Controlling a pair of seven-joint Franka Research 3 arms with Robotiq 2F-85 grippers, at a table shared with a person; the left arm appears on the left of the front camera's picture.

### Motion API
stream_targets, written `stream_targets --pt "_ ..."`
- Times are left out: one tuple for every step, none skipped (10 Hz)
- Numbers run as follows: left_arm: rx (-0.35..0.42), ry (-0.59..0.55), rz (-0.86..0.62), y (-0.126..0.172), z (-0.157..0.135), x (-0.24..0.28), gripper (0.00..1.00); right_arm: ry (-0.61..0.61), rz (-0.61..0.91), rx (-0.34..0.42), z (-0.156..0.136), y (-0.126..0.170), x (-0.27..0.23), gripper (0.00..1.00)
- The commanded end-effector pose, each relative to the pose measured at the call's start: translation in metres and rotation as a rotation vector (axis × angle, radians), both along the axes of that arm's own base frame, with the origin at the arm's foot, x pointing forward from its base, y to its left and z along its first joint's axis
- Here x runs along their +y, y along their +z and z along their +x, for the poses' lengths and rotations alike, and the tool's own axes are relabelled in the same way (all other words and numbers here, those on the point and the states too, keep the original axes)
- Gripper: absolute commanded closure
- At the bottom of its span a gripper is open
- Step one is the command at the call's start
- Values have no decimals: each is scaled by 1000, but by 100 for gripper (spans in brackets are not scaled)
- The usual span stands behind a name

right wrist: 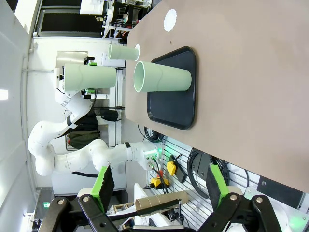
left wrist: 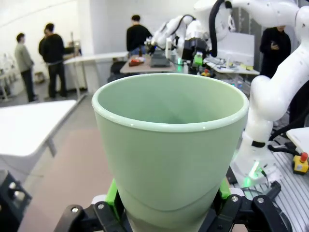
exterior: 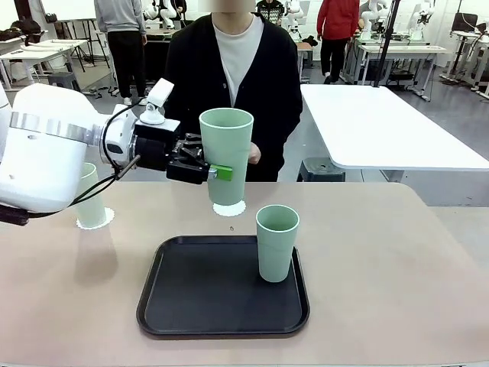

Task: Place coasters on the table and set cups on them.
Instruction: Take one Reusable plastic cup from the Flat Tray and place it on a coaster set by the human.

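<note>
Tall tapered matte mint-green cup [exterior: 226, 153], upright, clenched at mid-wall in left claw [exterior: 205, 170], high in the air; empty lacy scalloped white paper coaster [exterior: 228, 208] on smooth beige worktop [exterior: 382, 260]. Second cup [exterior: 91, 200] standing on left coaster [exterior: 103, 222]; third cup [exterior: 276, 243] on black rounded-corner tray [exterior: 191, 306]. Right claw [right wrist: 159, 182] released, off the worktop.

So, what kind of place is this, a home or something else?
Probably a robotics lab: the left gripper holds a cup, white worktables stand behind the person, and a yellow emergency-stop box lies nearby.
</note>
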State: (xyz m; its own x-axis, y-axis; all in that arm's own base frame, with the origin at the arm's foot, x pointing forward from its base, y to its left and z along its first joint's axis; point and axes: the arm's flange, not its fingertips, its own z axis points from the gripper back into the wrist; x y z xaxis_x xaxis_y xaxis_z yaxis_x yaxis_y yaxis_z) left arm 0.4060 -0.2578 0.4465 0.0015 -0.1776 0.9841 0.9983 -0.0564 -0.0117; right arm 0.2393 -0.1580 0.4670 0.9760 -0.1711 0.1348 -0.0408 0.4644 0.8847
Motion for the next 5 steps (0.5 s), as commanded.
stream_targets --pt "-6 -8 -6 5 1 -4 28 3 7 -4 0 0 -1 0" --pt "-6 -8 -6 5 1 -4 28 3 7 -4 0 0 -1 0" --pt "-6 -8 -6 5 1 -4 28 3 7 -4 0 0 -1 0" --pt "-6 -8 -6 5 1 -4 28 3 7 -4 0 0 -1 0" --pt "-1 -2 1 0 0 -1 14 3 7 -4 0 0 -1 0"
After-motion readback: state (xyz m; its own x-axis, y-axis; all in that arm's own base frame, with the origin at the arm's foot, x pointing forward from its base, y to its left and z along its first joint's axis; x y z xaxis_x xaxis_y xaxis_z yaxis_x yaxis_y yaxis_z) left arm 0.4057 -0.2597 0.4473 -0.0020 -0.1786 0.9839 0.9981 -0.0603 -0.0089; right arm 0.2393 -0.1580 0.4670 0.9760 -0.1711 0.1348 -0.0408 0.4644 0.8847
